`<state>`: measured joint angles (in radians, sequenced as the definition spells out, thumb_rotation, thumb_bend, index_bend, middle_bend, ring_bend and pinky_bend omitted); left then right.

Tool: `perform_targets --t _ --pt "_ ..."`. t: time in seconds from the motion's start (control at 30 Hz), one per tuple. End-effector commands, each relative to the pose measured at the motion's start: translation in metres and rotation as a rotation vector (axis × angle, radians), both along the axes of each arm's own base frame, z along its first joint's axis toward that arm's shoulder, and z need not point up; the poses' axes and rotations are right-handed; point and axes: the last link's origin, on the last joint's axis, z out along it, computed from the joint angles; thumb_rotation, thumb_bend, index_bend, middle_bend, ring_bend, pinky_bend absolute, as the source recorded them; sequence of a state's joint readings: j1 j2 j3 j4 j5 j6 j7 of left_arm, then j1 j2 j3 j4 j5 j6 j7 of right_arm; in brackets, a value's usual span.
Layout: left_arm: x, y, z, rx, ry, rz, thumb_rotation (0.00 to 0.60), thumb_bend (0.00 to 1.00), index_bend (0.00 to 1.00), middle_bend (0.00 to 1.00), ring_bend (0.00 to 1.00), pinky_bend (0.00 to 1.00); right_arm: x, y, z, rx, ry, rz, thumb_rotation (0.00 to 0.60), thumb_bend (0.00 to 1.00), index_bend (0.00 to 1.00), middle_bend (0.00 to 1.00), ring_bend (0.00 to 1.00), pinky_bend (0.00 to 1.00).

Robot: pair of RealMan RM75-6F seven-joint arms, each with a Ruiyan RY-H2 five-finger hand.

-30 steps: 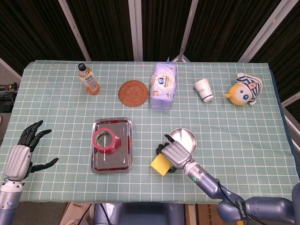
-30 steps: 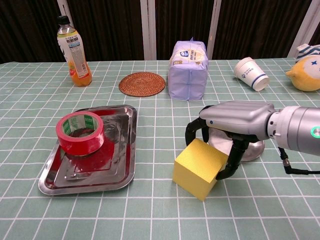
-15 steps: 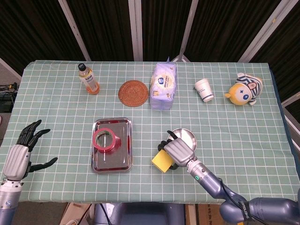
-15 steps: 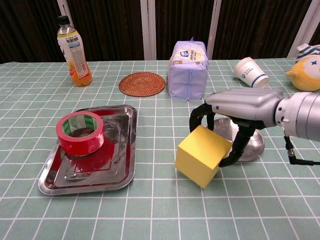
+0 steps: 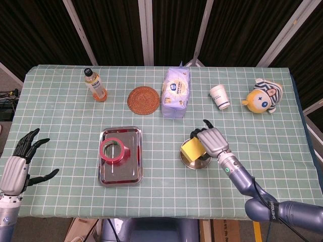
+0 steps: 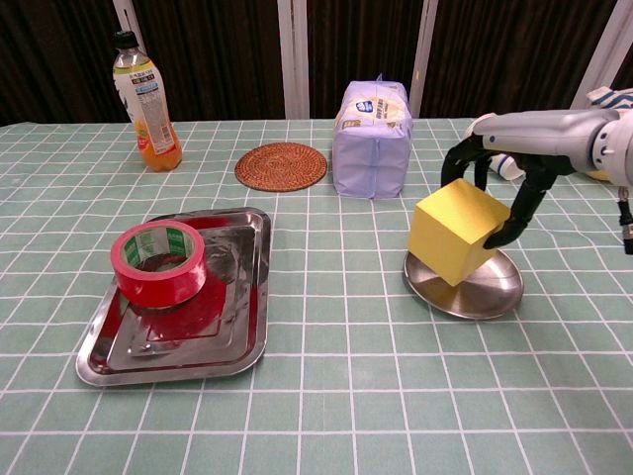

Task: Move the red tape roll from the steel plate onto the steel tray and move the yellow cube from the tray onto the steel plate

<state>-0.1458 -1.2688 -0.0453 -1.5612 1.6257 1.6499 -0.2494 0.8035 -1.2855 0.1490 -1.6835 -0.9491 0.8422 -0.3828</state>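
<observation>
Chest view: the right hand (image 6: 514, 163) pinches the tilted yellow foam cube (image 6: 457, 231) just over the round steel plate (image 6: 465, 288); dropped crooked, it could roll off

The right hand (image 6: 514, 168) grips the tilted cube (image 6: 458, 231) over the plate (image 6: 465, 290) at right. At left, the tape (image 6: 158, 263) sits in the tray (image 6: 237, 341). Bottle (image 6: 146, 103), coaster (image 6: 281, 165), pack (image 6: 373, 137) stand far.
</observation>
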Motion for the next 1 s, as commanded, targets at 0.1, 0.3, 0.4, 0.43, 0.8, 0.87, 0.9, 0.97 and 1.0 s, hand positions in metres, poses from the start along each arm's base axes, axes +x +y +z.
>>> perform_targets --t 0.1,0.3,0.4,0.43,0.8,0.87,0.9,0.97,1.0 --pt "0.001 0.000 -0.001 -0.001 0.003 0.001 0.600 0.00 0.22 0.00 0.00 0.08 -0.021 -0.008 0.002 0.012 0.024 -0.050 0.600 0.15 0.57 0.34 0.37 0.00" --pt "0.001 0.000 -0.002 -0.001 0.007 0.003 0.600 0.00 0.22 0.00 0.00 0.08 -0.035 -0.010 -0.004 0.031 0.027 -0.077 0.600 0.15 0.57 0.34 0.37 0.00" --pt "0.001 0.001 -0.003 -0.002 0.008 0.005 0.600 0.00 0.22 0.00 0.00 0.08 -0.037 -0.010 -0.006 0.037 0.025 -0.077 0.600 0.15 0.53 0.34 0.35 0.00" --pt "0.001 0.001 -0.003 -0.002 0.008 0.005 0.600 0.00 0.22 0.00 0.00 0.08 -0.038 -0.009 -0.006 0.043 0.024 -0.076 0.600 0.15 0.50 0.34 0.34 0.00" --pt "0.000 0.002 -0.003 -0.009 0.007 0.004 0.600 0.00 0.22 0.00 0.00 0.08 -0.034 -0.004 -0.008 0.104 0.023 -0.075 0.600 0.15 0.13 0.21 0.24 0.00" --pt "0.000 0.002 -0.003 -0.008 0.005 0.004 0.600 0.00 0.22 0.00 0.00 0.08 -0.034 -0.003 -0.007 0.106 0.023 -0.078 0.600 0.13 0.06 0.18 0.21 0.00" --pt "0.000 0.002 -0.003 -0.007 0.005 0.003 0.600 0.00 0.22 0.00 0.00 0.08 -0.034 -0.003 -0.007 0.107 0.027 -0.078 0.600 0.12 0.04 0.16 0.19 0.00" --pt "0.000 0.001 -0.003 -0.007 0.005 0.004 0.600 0.00 0.22 0.00 0.00 0.08 -0.034 -0.002 -0.007 0.104 0.039 -0.077 0.600 0.09 0.00 0.12 0.14 0.00" --pt "0.000 0.001 -0.003 -0.008 0.005 0.005 0.600 0.00 0.22 0.00 0.00 0.08 -0.034 -0.002 -0.006 0.102 0.045 -0.078 0.600 0.08 0.00 0.10 0.12 0.00"
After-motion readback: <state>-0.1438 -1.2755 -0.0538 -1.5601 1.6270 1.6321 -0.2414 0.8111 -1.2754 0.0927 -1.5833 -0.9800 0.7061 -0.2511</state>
